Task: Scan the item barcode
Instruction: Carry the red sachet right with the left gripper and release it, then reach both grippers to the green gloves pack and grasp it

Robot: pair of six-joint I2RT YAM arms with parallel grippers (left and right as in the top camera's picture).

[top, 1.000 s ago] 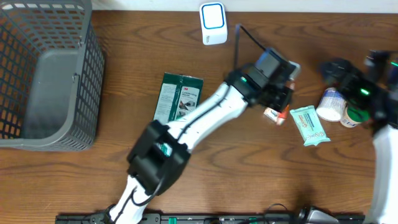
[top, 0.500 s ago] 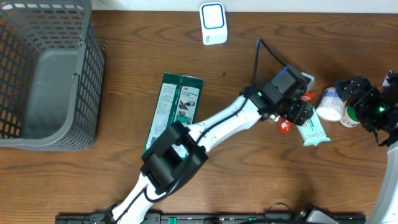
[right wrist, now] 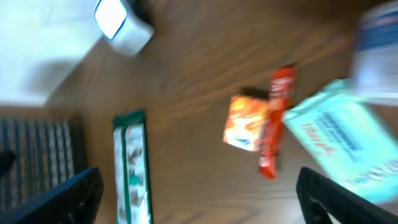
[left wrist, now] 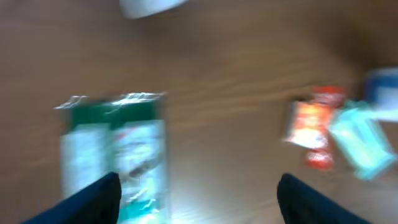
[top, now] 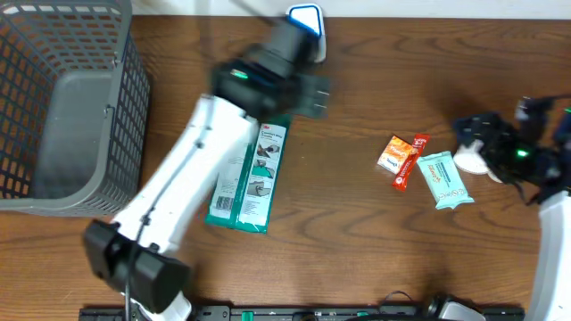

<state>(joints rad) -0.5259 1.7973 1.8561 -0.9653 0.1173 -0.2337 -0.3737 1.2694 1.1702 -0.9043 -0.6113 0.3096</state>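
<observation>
**Ana:** Where is the left gripper, measured from the scanner?

**Ben:** It hangs just in front of the scanner (top: 312, 20) and a touch to its left, and the arm hides the scanner's near left corner from overhead. The left gripper (left wrist: 198, 183) is blurred. Its wrist view still shows both fingers spread wide, with only the table (left wrist: 217, 124) and part of the green packet showing between them, so it grips nothing.

**Ana:** And the items?

**Ben:** The green packet (top: 245, 174) lies flat in front of the scanner, slightly to the left, with its far end under the left arm. To the scanner's front right lies a row of three. The orange packet (top: 393, 153) is nearest the scanner, and the red sachet (top: 409, 165) lies against the orange packet's far side. The teal pack (top: 442, 180) comes just beyond that. The white tub (top: 471, 159) sits further right again, beside the teal pack.

**Ana:** What about the right gripper?

**Ben:** It is the thing furthest right of the scanner, close by the white tub. The right gripper (right wrist: 199, 177) gapes too. Its fingers stand far apart, and the orange packet and red sachet lie on the table beyond them, so nothing is pinched.

**Ana:** Is there anything on the scanner's other side?

**Ben:** The grey basket (top: 62, 116) stands well to the left of it.
</observation>
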